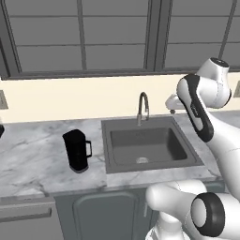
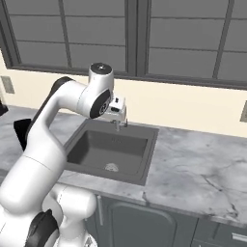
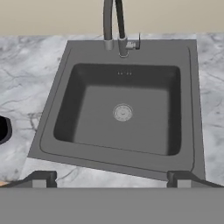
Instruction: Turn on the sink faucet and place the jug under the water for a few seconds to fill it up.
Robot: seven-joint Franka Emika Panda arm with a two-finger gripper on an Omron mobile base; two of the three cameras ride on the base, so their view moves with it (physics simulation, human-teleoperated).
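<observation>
A: Jug (image 1: 77, 151) stands upright on the grey marble counter (image 1: 28, 159), its long axis vertical, in the left base view. Its loop handle points toward three o'clock, at the sink (image 1: 150, 146).

B: How close is the jug to the sink?

A: Just beside the basin's left rim, apart from it, with a strip of marble between. In the hand view a black curved edge of the jug (image 3: 3, 130) shows at nine o'clock.

B: And the sink faucet (image 1: 143, 108)?

A: It rises from the back rim of the sink, at twelve o'clock of the basin. The gooseneck arches up and turns down, so the nozzle points into the basin. In the hand view its two dark stems (image 3: 114, 26) run up from the rim at twelve o'clock, with a small lever just to their right.

B: Where is the gripper (image 3: 111, 177)?

A: It looks down on the sink from the near side, jaws spread wide with nothing between them. The dark fingertips (image 3: 41, 178) stand at seven and five o'clock of the hand view, straddling the sink's front rim. In the right base view the gripper (image 2: 118, 120) hangs above the back of the basin.

B: So the jug relative to the hand?

A: Off toward nine o'clock of the hand view, well apart from the fingers. The round drain (image 3: 122, 112) sits near the middle of that view.
</observation>
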